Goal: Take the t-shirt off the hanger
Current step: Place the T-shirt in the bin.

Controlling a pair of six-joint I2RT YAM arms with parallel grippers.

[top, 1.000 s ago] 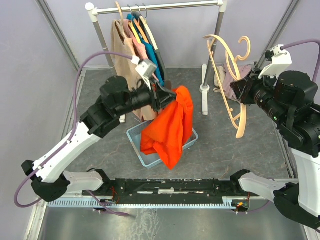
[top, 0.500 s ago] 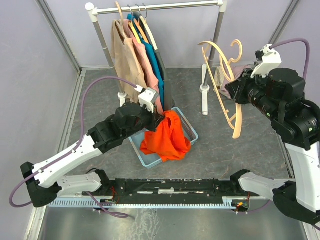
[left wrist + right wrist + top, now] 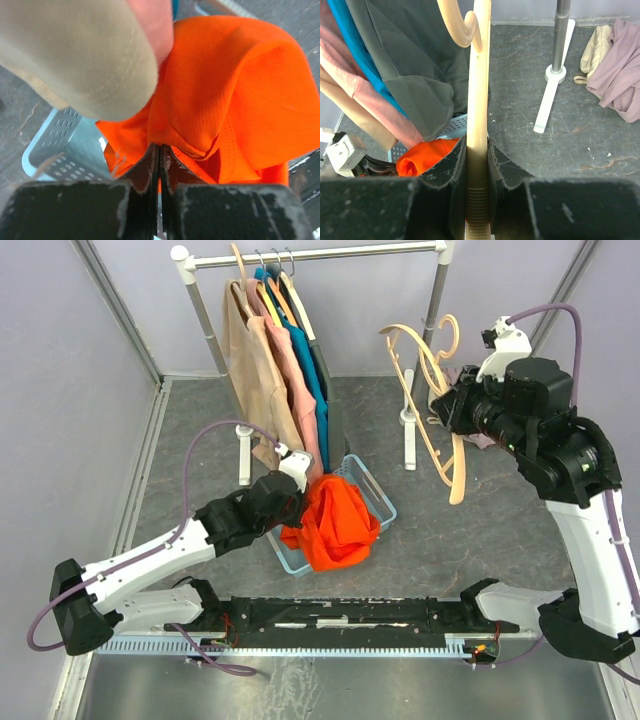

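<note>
Here, the left tool (image 3: 160, 150) has its two fingers pressed together on a fold of the orange t-shirt (image 3: 235, 90), with a sliver of orange cloth showing in the seam between them. In the top view the left tool (image 3: 300, 502) sits low at the near-left rim of a pale blue perforated basket (image 3: 372, 483). The t-shirt (image 3: 335, 525) is free of any hanger and lies bunched in the basket, spilling over its near edge. The left wrist view shows the basket wall (image 3: 60, 145) beside the cloth. A beige garment hem (image 3: 75, 50) hangs blurred, close to the lens.

The right tool (image 3: 478, 145) is closed on a bare wooden hanger (image 3: 479, 75), one finger on each side of its pale arm; the curved hook rises above the fingers. From above, the right tool (image 3: 447, 410) holds the hanger (image 3: 455, 480) in the air beside the right post (image 3: 432, 330) of the clothes rail (image 3: 310, 255).

On the rail hang beige, pink, blue and dark grey garments (image 3: 280, 350). A pale lilac and cream heap of clothes (image 3: 620, 65) lies on the grey table (image 3: 200, 440) past the post's foot.
</note>
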